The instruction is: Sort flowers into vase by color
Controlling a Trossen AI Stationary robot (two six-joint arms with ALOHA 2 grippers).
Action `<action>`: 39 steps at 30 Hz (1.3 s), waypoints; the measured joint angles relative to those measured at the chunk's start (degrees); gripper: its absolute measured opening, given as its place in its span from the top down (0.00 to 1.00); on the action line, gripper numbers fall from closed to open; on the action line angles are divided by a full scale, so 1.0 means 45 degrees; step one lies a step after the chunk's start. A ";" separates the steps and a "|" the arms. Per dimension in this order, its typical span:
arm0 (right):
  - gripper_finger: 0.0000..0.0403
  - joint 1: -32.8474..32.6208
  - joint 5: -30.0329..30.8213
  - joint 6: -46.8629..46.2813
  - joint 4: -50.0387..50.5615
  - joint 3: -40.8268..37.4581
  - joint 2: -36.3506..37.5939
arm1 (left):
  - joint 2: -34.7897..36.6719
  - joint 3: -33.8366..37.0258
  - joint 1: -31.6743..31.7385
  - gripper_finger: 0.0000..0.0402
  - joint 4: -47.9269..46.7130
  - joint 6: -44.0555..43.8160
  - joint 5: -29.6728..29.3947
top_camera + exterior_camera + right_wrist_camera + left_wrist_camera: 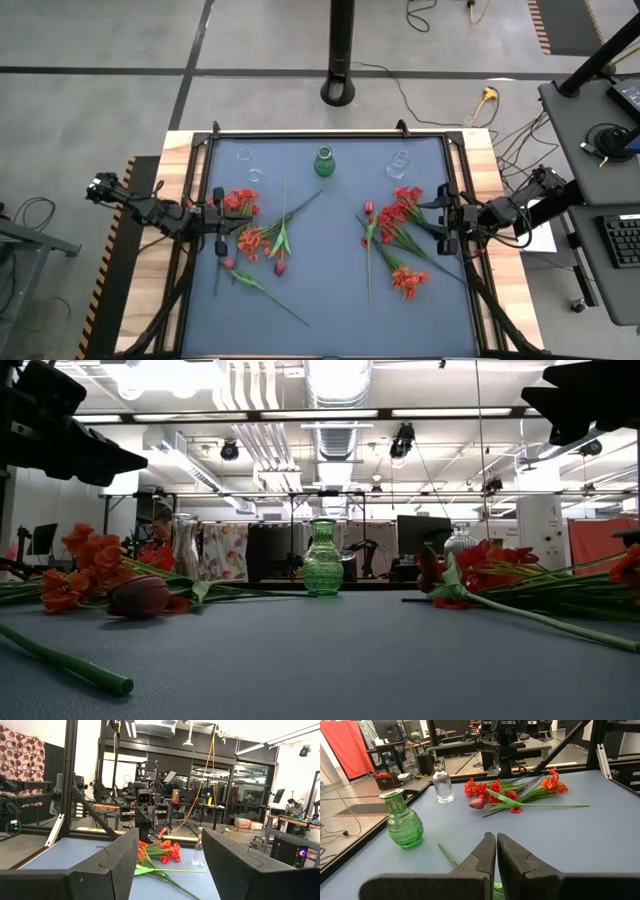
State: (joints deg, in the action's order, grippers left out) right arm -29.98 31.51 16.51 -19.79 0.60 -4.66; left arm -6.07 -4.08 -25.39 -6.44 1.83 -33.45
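Two heaps of red and orange-red flowers on long green stems lie on the blue mat. The left heap (255, 235) (100, 572) includes a maroon bud (140, 597). The right heap (395, 235) (512, 795) (160, 852) lies across from it. A green glass vase (324, 161) (322, 558) (404, 820) stands at the far middle. My left gripper (228, 217) (496, 846) is shut and hovers at the left heap's left side. My right gripper (428, 217) (170, 855) is open and hovers at the right heap's right side. Both are raised off the mat.
Small clear glass vases stand at the far left (245, 155) (442, 784) and far right (398, 165) (198, 852) of the mat. A loose stem (265, 290) (60, 665) lies toward the near left. The mat's middle and near side are bare. Black frame rails border the mat.
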 joint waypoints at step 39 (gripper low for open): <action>0.48 0.0063 0.5065 -0.4331 0.3814 0.4184 -0.0097 | -0.4098 0.0000 -0.0010 1.00 0.8497 -0.8324 -0.1438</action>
State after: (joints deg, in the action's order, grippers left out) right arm -29.69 54.30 -2.98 -2.63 19.43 -5.10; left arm -24.51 -4.08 -25.43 31.80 -35.63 -39.92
